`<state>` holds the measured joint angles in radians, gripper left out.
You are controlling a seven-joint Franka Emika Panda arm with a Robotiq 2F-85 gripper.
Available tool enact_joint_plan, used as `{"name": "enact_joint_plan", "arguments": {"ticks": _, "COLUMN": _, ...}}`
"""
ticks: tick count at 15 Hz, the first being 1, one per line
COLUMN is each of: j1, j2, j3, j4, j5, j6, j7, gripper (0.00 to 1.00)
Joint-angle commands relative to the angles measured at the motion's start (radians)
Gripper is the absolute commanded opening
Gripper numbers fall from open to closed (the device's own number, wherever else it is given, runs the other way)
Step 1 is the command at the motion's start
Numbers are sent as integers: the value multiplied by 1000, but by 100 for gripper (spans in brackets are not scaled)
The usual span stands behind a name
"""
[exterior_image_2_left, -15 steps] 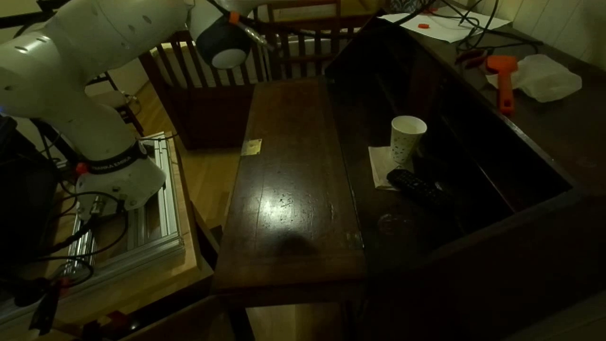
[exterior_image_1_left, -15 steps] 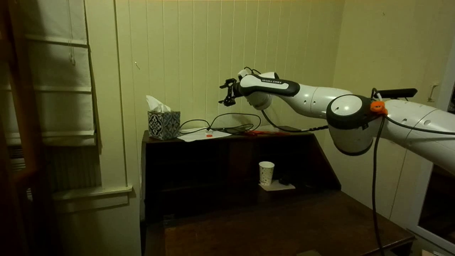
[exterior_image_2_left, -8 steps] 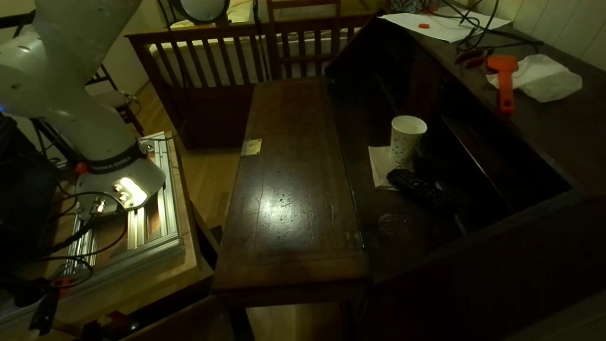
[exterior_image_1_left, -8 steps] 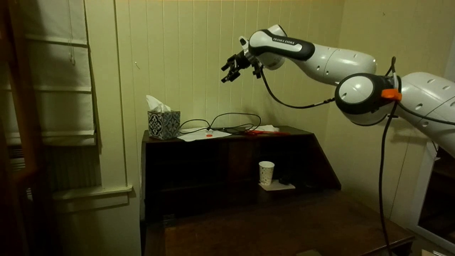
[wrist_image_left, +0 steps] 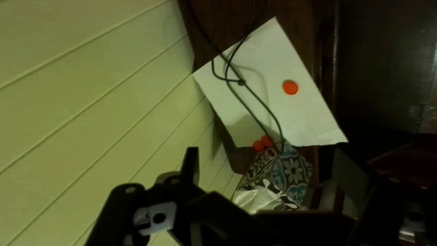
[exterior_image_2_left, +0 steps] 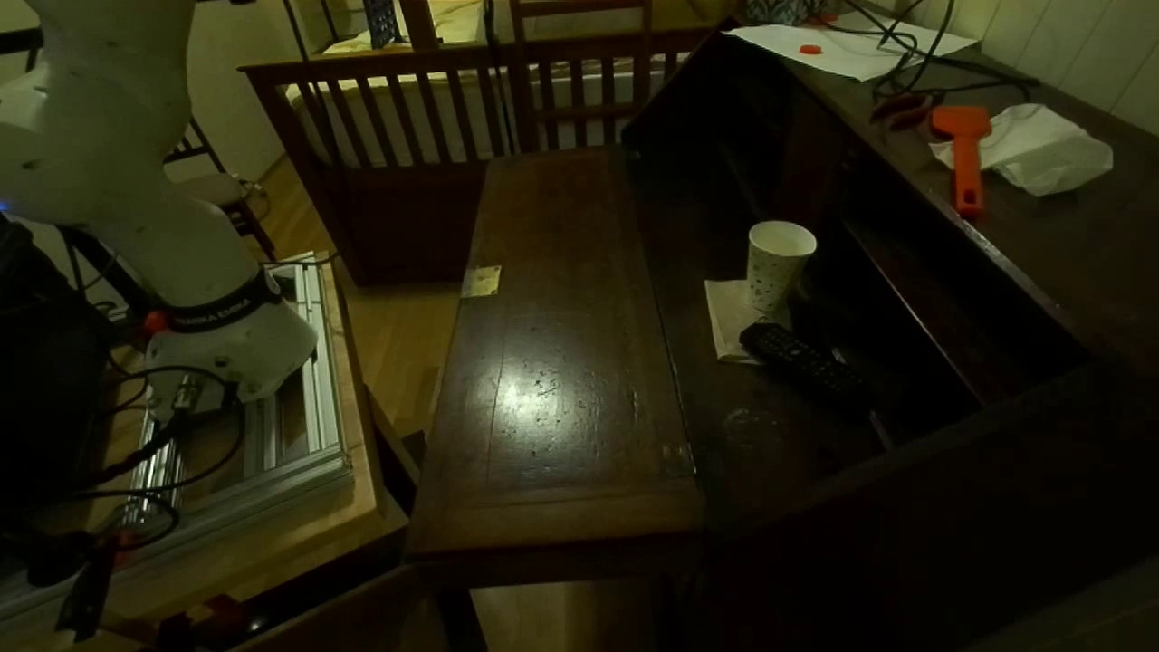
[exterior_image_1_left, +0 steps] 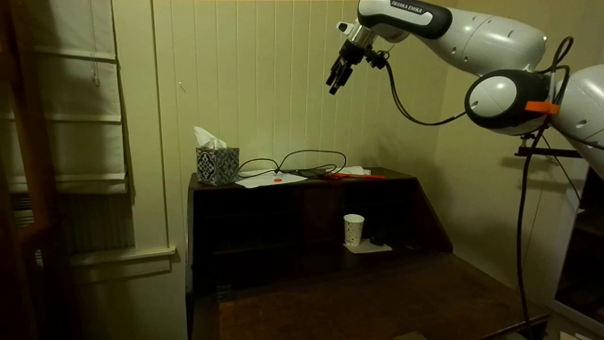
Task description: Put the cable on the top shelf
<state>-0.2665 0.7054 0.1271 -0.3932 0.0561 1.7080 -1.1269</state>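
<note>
The cable point(exterior_image_1_left: 333, 114) is a thin dark cord lying in loose loops on the top shelf point(exterior_image_1_left: 396, 174) of the dark brown desk unit. It partly crosses white paper and reaches the tissue box. The cable point(exterior_image_2_left: 898, 38) and the top shelf point(exterior_image_2_left: 1114, 249) also show in an exterior view, and the cable point(wrist_image_left: 241, 82) in the wrist view. My gripper point(exterior_image_1_left: 331, 89) is high above the shelf, pointing down and tilted, well apart from the cable. In the wrist view the gripper point(wrist_image_left: 269, 160) has its fingers wide apart with nothing between them.
A patterned tissue box point(exterior_image_1_left: 218, 165) stands at one shelf end. White paper point(wrist_image_left: 300, 116) with a red cap point(wrist_image_left: 290, 87), an orange tool point(exterior_image_2_left: 967, 158) and a white cloth point(exterior_image_2_left: 1046, 149) lie on the shelf. Below are a paper cup point(exterior_image_1_left: 354, 230) and a remote point(exterior_image_2_left: 801, 358).
The arm has risen and drawn back to the right in an exterior view, away from the shelf, and the gripper has tilted downward. The cable and other objects have not moved.
</note>
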Motion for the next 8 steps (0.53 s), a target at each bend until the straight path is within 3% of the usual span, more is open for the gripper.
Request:
{"name": "enact_joint_plan", "arguments": {"ticks": 1, "j1": -12, "j2": -62, "j3": -34, "j4": -42, "j5": 28, "j6": -205, "j7": 86, "gripper": 100}}
{"name": "enact_joint_plan", "arguments": {"ticks": 4, "j1": -14, "j2": -70, "j3": -57, "j4": -42, "j5": 14, "j6": -358, "j7": 164, "gripper": 100}}
{"name": "enact_joint_plan", "arguments": {"ticks": 5, "j1": -5, "j2": -43, "j3": -49, "j4": -6, "j5": 17, "j6": -294, "j7": 114, "gripper": 100}}
{"name": "enact_joint_plan", "arguments": {"ticks": 8, "j1": -4, "j2": -41, "j3": -53, "j4": -7, "j5": 16, "j6": -301, "j7": 119, "gripper": 100}}
